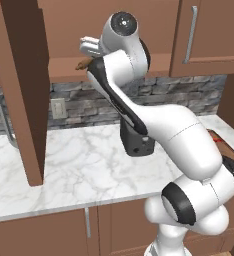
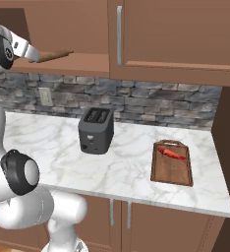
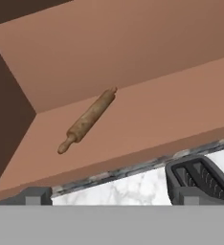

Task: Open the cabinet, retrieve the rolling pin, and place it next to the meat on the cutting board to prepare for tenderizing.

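The cabinet [image 1: 24,95] is standing open, its broad flat brown door swung out edge-on over the counter [image 1: 74,165], the long silver bar handle [image 1: 1,107] showing at its left. Inside, the smooth wooden shelf is carrying the rolling pin [image 3: 87,119]: a small brown cylinder, mottled grain, narrowing to tapered handle ends, lying slantwise near the back wall of the cabinet, apart from the side wall.

The gripper [image 1: 85,46] is hanging at the shelf's front edge, level with the pin; in the hand view the pin is sitting well ahead of the finger tips, not between them. The claw is standing wide open.

Below the cabinet, a rough grey stacked-stone backsplash [image 2: 136,101] is running along a white veined marble counter. The toaster [image 2: 96,130], dark grey, boxy, two slots, is sitting under the cabinet's right part. To the toaster's right, well apart, the cutting board [image 2: 173,170] is lying flat: rectangular, dark reddish-brown wood, raised rim. The meat [image 2: 172,153], a small flat bright red strip, is resting on the board's far end.
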